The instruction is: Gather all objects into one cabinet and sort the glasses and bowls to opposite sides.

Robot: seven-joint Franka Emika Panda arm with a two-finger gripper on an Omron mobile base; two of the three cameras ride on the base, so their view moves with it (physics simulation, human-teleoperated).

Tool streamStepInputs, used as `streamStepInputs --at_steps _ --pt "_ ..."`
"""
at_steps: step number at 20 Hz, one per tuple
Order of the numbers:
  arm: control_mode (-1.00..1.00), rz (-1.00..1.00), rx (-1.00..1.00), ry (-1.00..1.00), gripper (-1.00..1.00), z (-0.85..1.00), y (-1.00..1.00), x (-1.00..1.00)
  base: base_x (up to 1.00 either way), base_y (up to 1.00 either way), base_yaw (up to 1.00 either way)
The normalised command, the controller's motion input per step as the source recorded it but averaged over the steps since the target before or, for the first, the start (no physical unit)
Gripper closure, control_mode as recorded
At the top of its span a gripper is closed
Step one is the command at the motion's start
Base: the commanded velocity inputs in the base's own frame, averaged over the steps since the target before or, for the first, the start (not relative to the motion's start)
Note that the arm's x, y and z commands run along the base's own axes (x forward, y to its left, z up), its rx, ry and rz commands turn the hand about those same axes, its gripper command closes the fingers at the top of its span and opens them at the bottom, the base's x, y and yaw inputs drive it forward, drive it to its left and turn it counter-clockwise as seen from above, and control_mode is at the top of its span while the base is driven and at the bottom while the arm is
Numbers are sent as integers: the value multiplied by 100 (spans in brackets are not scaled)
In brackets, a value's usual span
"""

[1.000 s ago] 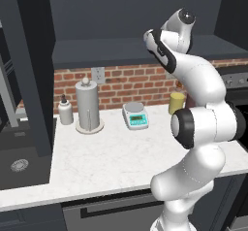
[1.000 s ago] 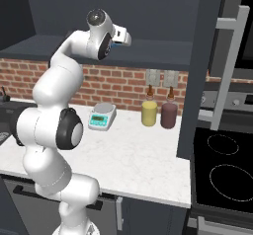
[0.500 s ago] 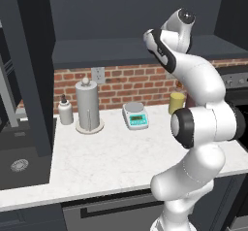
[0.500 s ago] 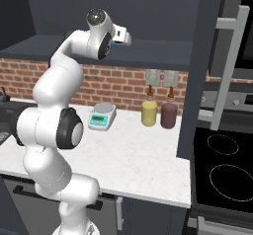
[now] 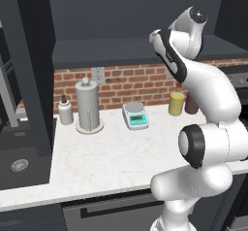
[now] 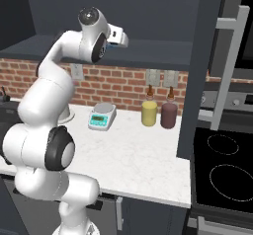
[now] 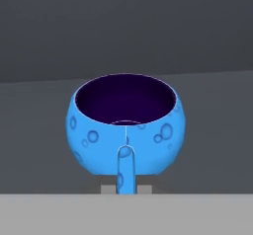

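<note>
The arm reaches up from the base to the open cabinet above the table, its hand at the level of the cabinet's floor. In the hand view the blue mug sits right in front of the camera, upright, its dark inside showing, with grey cabinet surfaces behind it. The jaws are at the mug's handle: the blue handle rises over the front of the mug's wall up to the rim, and the jaws stand apart on either side of it. In the right base view the gripper points into the cabinet, a bit of blue showing at its tip. The cabinet door with its long grey handle stands open on the right. On the table below, against the brick wall, stand a paper towel holder, a small grey bottle, a kitchen scale, a yellow bottle and a dark red bottle. A black cooktop lies to the table's right.
</note>
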Motion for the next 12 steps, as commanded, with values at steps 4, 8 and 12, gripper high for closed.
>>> streamStepInputs --at_steps 4,8,12 --pt "-100 0 0 0 100 11 0 -64 0 0 0" --pt "-100 0 0 0 100 18 0 -64 0 0 0" --pt "-100 0 0 0 100 16 0 -52 0 0 0"
